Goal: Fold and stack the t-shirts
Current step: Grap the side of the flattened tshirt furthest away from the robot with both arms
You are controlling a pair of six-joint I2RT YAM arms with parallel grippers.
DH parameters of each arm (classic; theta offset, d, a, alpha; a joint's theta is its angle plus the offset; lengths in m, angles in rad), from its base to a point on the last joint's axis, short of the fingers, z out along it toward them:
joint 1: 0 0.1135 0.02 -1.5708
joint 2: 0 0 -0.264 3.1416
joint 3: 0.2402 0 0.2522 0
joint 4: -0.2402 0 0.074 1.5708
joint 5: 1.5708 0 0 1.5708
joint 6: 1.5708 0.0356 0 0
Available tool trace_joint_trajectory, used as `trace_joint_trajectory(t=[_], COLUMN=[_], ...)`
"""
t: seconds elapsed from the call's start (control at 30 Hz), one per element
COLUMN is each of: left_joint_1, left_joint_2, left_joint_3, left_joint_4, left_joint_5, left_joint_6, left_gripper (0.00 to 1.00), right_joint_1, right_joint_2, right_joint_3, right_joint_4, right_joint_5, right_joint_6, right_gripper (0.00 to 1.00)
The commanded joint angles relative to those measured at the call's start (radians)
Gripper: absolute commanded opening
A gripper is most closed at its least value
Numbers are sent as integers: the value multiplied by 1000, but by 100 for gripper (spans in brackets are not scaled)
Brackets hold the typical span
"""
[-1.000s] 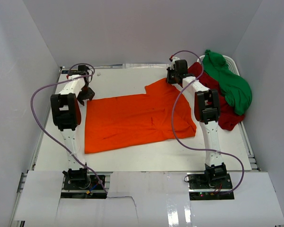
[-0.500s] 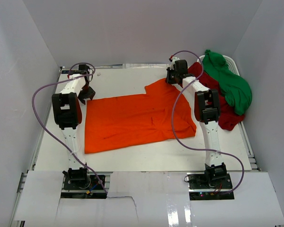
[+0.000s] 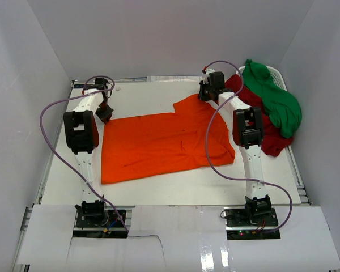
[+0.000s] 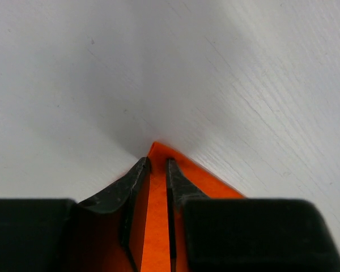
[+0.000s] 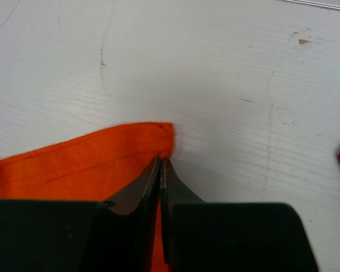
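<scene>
Free room, yours to use: bare table (image 3: 158,190) along the lower frame and upper middle. Obstacles: orange t-shirt (image 3: 158,141) spread across centre; dark red t-shirt (image 3: 275,144) and green t-shirt (image 3: 280,107) heaped upper right.

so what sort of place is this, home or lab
Probably a robotics lab cell, not a home: plain white walls enclose a white table, with left arm and right arm bolted at its near edge.
</scene>
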Motion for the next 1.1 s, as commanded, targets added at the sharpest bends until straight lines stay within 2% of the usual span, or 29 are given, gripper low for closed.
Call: trace_joint_trajectory(t=[0.0,0.1,0.23,0.3,0.33,0.37,0.77,1.07], left_joint_1=[3,7,13,15,16,18,18,18], left_joint_2=[3,0,-2,3,9,15,3,-106], left_joint_3=[4,8,16,18,19,28,61,9], left_joint_4=[-2,-5,-8,-6,-5,-12,-11,6], left_joint_5=[-9,-13,-16,-6,0,0,19,30], left_joint_6=[-3,-4,-9,-6,-3,2,19,19], left_gripper=[27,28,35,33,23,0,0,0], right_joint_1=[4,4,4,4,4,4,-2,-11], right_joint_2=[-62,-68,-69,-71,-72,-75,-137,-272], right_joint_3=[-10,-5,-8,-10,-10,-10,24,-108], right_joint_4=[-3,-3,-5,-5,-5,-5,43,94], right_joint_5=[-27,-30,-31,-31,-34,-34,-56,-67], right_joint_6=[-14,-15,-20,-18,-18,-18,-38,-58], right_gripper=[8,8,8,8,8,8,8,8])
